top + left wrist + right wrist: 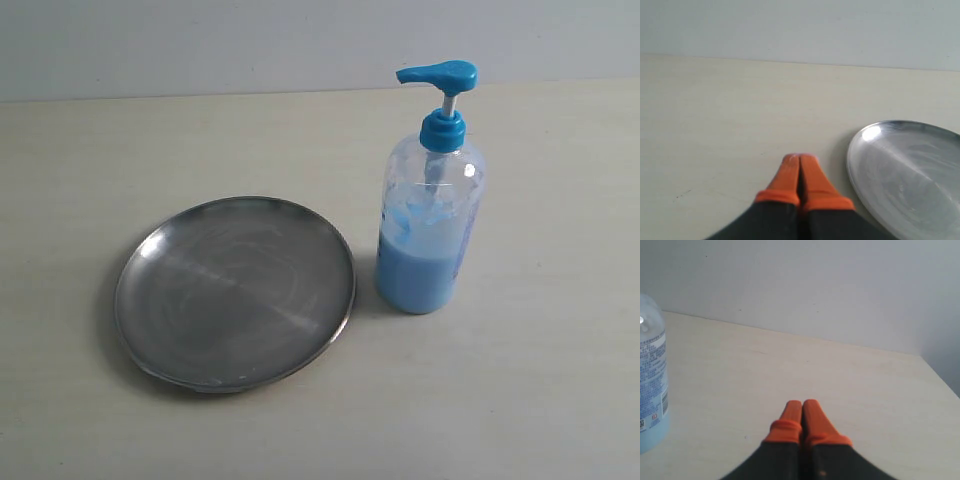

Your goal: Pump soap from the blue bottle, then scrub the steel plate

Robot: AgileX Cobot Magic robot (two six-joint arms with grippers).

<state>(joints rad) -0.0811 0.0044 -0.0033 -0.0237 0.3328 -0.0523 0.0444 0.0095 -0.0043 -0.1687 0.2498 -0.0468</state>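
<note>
The blue bottle (432, 215) stands upright on the table, its bright blue pump head (438, 73) pointing left, light blue soap (418, 275) filling its lower part. The steel plate (235, 290) lies flat just left of it, bare of soap. Neither gripper shows in the exterior view. My left gripper (800, 159) is shut with nothing between its orange fingertips, raised well over the table beside the steel plate's rim (855, 165). My right gripper (802, 404) is shut and holds nothing, with the blue bottle (651, 375) off to one side.
The pale wooden table (540, 380) runs back to a grey wall (200, 40). In the right wrist view the table's edge (940, 377) falls away near the wall corner.
</note>
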